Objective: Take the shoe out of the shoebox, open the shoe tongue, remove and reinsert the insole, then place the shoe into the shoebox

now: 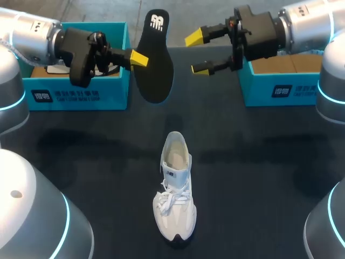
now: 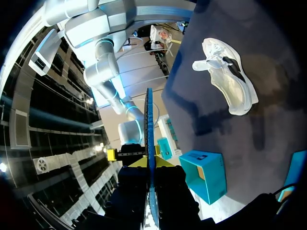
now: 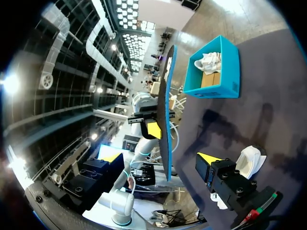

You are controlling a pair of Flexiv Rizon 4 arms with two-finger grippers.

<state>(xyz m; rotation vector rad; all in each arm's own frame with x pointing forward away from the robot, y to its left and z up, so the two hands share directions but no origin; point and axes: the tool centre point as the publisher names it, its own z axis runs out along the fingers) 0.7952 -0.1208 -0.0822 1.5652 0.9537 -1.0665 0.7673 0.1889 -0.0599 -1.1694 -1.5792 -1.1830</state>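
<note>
A dark table (image 1: 259,162) carries two teal shoeboxes at its far edge, the left box (image 1: 81,94) and the right box (image 1: 280,89). A white shoe (image 1: 175,189) stands upright near the table's middle, outside both boxes, with its toe toward the camera. Beyond it, in the air between the boxes, hangs a black insole (image 1: 156,59). The left gripper (image 1: 139,58) pinches it at one long edge, fingers closed on it. The right gripper (image 1: 198,53) sits just beside the opposite edge, fingers spread and touching nothing. The insole looks thin, light and floppy. A hold near its middle should limit sagging.
</note>
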